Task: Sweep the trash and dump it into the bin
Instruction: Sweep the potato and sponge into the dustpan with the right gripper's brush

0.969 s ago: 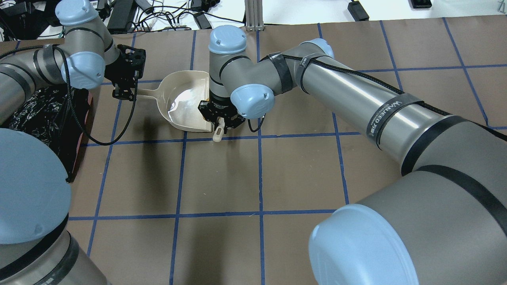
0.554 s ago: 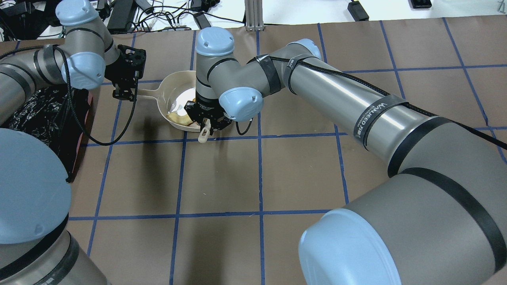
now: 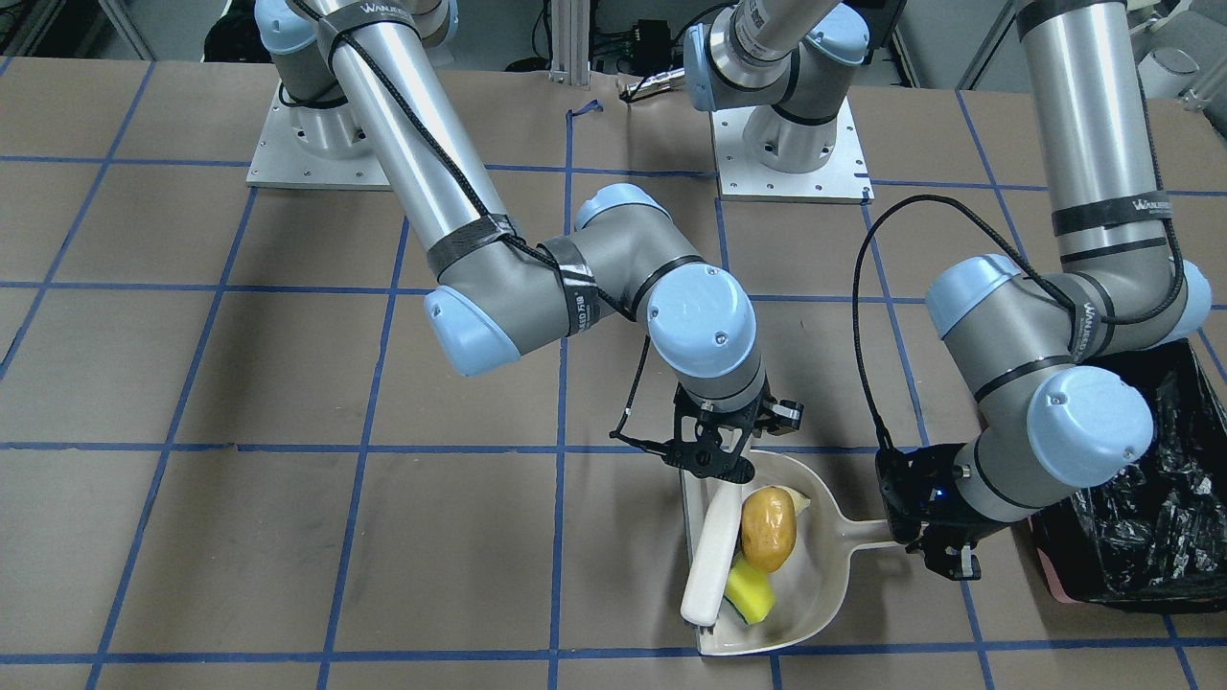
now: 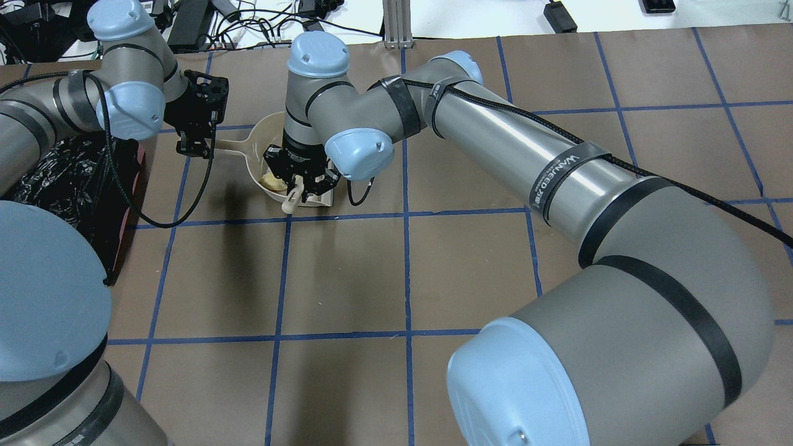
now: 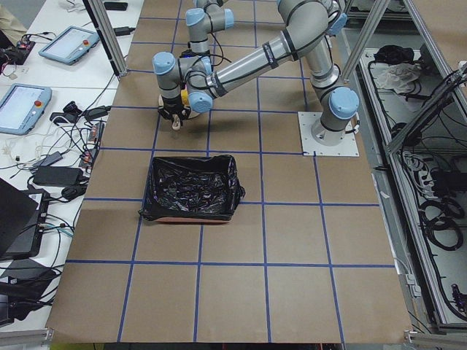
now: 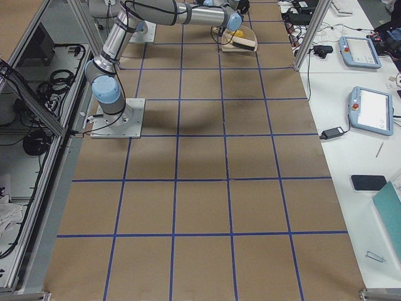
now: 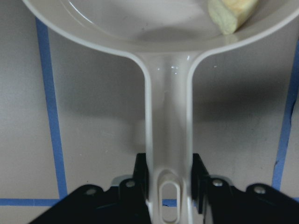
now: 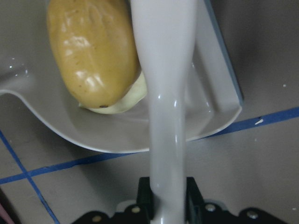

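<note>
Left gripper (image 7: pixel 168 179) clenched on the dustpan (image 3: pixel 815 575) handle, right gripper (image 8: pixel 168 198) grasping the brush (image 3: pixel 709 561), potato lump (image 3: pixel 767 527), sponge (image 3: pixel 750 591) and peel (image 3: pixel 801 500) lie in that dustpan, and tilting it toward the bin (image 4: pixel 56 176), at its 9 o'clock overhead, may roll them out

Light is bright and even, coming from above. Soft, wide shadows lie on the brown tabletop (image 4: pixel 347 279), darkest in the overhead view toward the edge nearest the robot. The cream dustpan (image 3: pixel 820 567) carries small white glare spots, and the black lining of the bin (image 3: pixel 1150 537) glitters. Both wrist views are soft up close — the left tool (image 7: pixel 169 175) and the brush handle (image 8: pixel 166 140) are out of focus. In the side views, details are small and hard to read.
</note>
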`<state>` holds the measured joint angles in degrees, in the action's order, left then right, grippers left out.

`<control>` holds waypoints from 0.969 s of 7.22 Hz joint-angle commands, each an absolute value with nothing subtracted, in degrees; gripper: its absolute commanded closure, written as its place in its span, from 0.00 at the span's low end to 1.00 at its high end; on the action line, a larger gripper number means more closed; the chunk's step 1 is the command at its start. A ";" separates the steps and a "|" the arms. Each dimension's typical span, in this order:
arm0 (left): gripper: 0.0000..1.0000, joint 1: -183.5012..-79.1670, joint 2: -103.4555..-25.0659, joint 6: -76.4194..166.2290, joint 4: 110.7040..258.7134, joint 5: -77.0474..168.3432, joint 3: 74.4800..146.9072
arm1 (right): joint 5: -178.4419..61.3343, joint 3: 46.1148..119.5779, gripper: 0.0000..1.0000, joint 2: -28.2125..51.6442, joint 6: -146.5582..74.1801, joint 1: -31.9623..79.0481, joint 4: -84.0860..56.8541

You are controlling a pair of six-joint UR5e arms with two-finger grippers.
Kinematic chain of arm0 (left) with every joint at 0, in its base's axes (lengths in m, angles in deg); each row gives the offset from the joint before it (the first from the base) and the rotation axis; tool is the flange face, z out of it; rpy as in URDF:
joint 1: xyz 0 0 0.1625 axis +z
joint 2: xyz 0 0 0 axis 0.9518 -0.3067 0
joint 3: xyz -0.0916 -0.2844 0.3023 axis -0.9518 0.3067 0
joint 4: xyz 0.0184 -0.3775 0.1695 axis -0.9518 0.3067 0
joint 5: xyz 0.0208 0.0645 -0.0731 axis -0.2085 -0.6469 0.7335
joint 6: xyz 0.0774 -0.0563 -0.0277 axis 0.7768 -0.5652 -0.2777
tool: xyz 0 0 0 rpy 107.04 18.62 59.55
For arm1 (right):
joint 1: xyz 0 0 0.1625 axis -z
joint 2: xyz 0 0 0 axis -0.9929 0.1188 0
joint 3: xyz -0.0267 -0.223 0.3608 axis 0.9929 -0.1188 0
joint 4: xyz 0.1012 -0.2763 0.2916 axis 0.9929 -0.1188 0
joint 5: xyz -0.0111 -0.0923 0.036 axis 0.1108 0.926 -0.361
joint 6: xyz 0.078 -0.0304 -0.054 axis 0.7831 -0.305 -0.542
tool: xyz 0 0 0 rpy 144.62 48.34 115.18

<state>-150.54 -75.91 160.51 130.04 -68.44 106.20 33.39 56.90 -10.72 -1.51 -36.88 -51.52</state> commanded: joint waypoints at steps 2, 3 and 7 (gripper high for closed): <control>0.72 -150.54 -75.87 160.45 130.04 -68.35 106.21 | 34.51 56.82 1.00 -10.11 -1.01 -37.50 -50.17; 0.72 -150.54 -75.87 160.45 130.04 -68.35 106.21 | 37.30 57.08 1.00 -9.58 -1.71 -37.41 -47.90; 0.72 -150.54 -75.78 160.53 130.04 -68.35 106.21 | 40.32 61.82 1.00 -5.99 -1.45 -36.62 -43.40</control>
<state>-150.54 -75.84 160.46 130.04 -68.35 106.21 40.19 59.80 -7.57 -1.79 -36.94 -44.29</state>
